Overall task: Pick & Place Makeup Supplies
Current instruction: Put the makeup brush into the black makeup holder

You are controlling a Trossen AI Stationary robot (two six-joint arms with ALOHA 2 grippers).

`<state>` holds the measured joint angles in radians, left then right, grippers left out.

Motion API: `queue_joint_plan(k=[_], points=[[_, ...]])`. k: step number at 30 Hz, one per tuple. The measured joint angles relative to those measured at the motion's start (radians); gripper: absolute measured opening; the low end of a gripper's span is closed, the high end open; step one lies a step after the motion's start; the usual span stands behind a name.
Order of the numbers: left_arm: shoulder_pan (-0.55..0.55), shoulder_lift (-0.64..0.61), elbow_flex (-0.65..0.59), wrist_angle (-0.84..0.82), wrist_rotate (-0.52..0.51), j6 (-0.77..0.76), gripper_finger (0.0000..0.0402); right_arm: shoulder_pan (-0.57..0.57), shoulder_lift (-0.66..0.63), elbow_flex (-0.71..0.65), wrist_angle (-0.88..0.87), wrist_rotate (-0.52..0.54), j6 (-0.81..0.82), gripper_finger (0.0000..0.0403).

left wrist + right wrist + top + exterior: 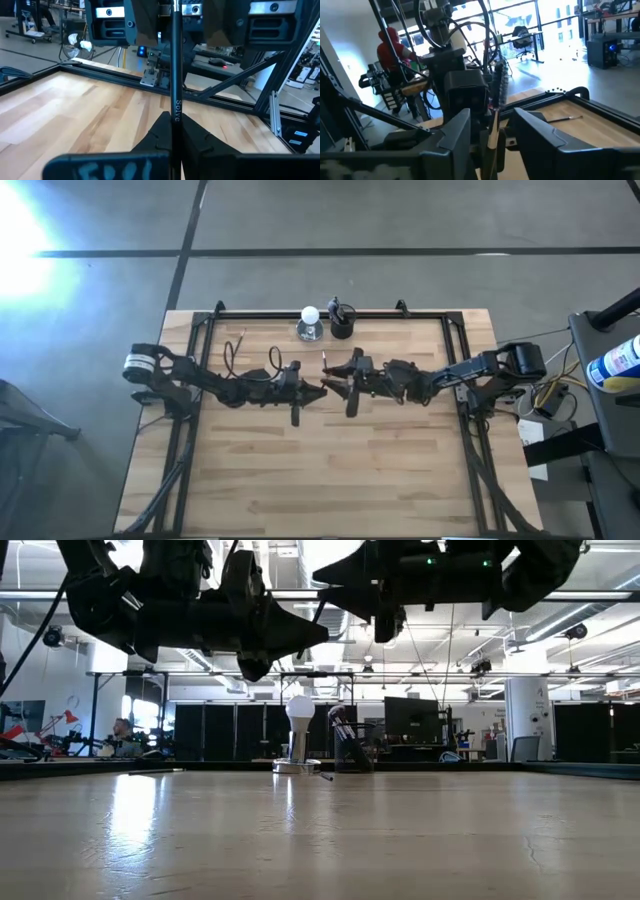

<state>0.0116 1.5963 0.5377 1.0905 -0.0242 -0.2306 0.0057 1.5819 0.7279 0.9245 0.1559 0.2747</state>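
1. Brush in mid-air: a slim dark-handled makeup brush (176, 75), lettered along its shaft, is pinched in the left gripper (172, 137), whose fingers are closed tight on the handle above the middle of the table (330, 480).
2. Facing it, the right gripper (492, 132) has its fingers parted on either side of a thin stick, likely the same brush, with gaps showing; it does not look clamped. I judge this a hand-over between the two arms, midway.
3. Already placed, it seems: several brushes stand in the small black cup (341, 323) at the table's far edge, next to the white ball on a clear base (309, 323).
4. Left to do: one loose brush (239, 340) lies on the wood toward the far left, and another small one (322, 776) lies by the ball's base.
5. Hard to make out: how many brushes are in the cup, and which end of the held brush carries the bristles. From table height both grippers are only dark shapes overhead.
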Motion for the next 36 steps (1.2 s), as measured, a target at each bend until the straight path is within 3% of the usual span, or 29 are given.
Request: queue_joint_plan(k=[8, 17, 26, 36], points=[[0.0, 0.0, -0.001, -0.002, -0.004, -0.006, 0.0031, 0.001, 0.0, -0.002, -0.001, -0.002, -0.048, 0.002], [0.0, 0.0, -0.001, -0.001, -0.008, -0.008, 0.0037, -0.012, -0.02, -0.003, -0.017, -0.004, -0.073, 0.0014], [0.003, 0.0, 0.0, 0.001, -0.028, -0.007, 0.0039, -0.083, -0.123, -0.004, -0.148, -0.028, -0.107, 0.0013], [-0.003, 0.0, -0.002, -0.019, -0.309, -0.052, 0.0039, -0.151, -0.182, -0.001, -0.214, 0.003, -0.139, 0.0012]])
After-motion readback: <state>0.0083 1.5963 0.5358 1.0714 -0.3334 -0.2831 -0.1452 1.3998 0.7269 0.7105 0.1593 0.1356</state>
